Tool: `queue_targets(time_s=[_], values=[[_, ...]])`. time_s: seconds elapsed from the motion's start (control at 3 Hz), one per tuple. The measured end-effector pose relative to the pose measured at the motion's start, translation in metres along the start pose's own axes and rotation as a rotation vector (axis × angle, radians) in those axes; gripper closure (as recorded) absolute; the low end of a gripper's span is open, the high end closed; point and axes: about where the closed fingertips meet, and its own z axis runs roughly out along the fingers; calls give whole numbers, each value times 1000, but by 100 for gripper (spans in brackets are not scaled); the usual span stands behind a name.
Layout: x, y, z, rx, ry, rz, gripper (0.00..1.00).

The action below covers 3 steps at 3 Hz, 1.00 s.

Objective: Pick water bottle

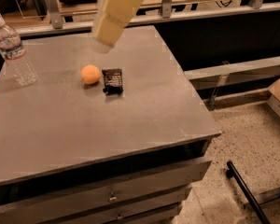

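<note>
The gripper [107, 34] shows only as a pale, blocky end reaching down from the top of the view, hanging above the far part of the table [144, 125] and holding nothing. Whether it is open or closed cannot be told.

The bottle [14, 50] stands upright near the table's far left corner, well to the left of the gripper as the camera sees it, and below it. Nothing lies between the two. The ball [90, 74] and a small black packet [113, 81] sit almost under the gripper and a little nearer the camera, well apart from the bottle, so they should not get in the way of a reach to the left.

The bottle is thin clear plastic with ribs, so it will probably be light and will give under a hard squeeze. How much water it holds cannot be made out. If it is nearly empty it would tip easily at a nudge, being tall and narrow. The smooth wall may be slippery, though the ribs offer some bite. The best hold looks like the middle of the body, at or just below the label, taken from the side. The tapered shoulder and white cap would be more likely to slip out of a grip.
</note>
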Motion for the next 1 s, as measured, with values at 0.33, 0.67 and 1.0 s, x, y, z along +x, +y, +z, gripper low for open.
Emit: queue_targets(time_s=[0.33,0.67,1.0], values=[[9,-18,76,-25,-64,64,0],[12,-42,145,-29,-130,118,0],[8,-61,195,-33,-195,156,0]])
